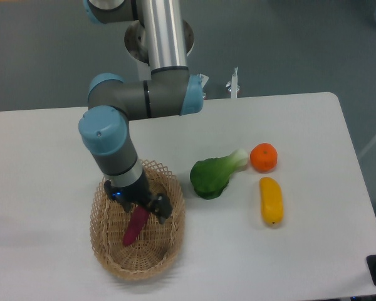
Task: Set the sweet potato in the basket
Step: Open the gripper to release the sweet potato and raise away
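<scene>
Small magenta-purple tapered sweet potato [135,227] lies inside the oval tan woven wicker basket [138,221], tip pointing toward approx 7 o'clock, upper end up near the end effector [148,207]. It rests on the basket floor, roughly centre, leaning slightly.

End effector is black w/ a blue light spot on its body, hanging down into the basket from the grey-and-light-blue arm [116,135]. Fingers look spread: one dark finger [162,207] sticks out toward 4 o'clock, clear of the sweet potato, over the basket's right inner wall. So it reads as released, jaws apart, nothing clamped. Whether the other finger touches the potato's top end can't be told; the body hides that spot.

Basket sits at approx 7–8 o'clock on the white worktop [313,125], lattice rim open all round, far rim partly hidden behind the arm's wrist.

Other items, all but the green one well apart from the basket, on the worktop's right half: green leafy bok-choy-type vegetable w/ white stem [215,174] nearest, right beside the basket's rim, just past centre; round orange fruit [264,157] at its 2–3 o'clock, just beside the stem tip; yellow oblong vegetable [271,200] below the orange, lying lengthwise 12-to-6.

Arm's silver upright column [165,34] rises behind the worktop's far edge at approx 11 o'clock.
</scene>
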Robot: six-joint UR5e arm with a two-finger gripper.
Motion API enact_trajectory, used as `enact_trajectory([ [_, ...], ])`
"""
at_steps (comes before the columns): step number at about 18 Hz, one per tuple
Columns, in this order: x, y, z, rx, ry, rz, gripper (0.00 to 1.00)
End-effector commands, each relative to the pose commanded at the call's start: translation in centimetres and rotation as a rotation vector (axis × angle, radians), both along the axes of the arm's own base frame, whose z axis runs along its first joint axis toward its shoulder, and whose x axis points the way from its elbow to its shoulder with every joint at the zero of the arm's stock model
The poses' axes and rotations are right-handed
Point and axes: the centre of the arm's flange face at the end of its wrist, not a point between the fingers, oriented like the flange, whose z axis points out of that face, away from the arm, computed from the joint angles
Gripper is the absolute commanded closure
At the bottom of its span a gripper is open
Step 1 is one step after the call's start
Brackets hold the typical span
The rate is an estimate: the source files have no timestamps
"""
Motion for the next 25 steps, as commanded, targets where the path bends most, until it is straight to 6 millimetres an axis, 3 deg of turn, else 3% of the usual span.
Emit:
enact_trajectory([
  [2, -2.5, -2.4, 2.5, 0.002, 0.022, -0.021, 0.00],
  [5, -5.9, -5.6, 4.5, -0.028, 0.008, -0.050, 0.00],
  [12, -10.2, -12.0, 9.3, -0.149, 0.027, -0.255, 0.00],
  [15, -12.3, -14.9, 10.1, -0.156, -0.006, -0.303, 0.00],
  [20, -12.9, -17.1, 11.3, -0.151, -0.013, -0.373, 0.00],
  [25, -13.0, -17.2, 11.2, -0.147, -0.017, -0.370, 0.00],
])
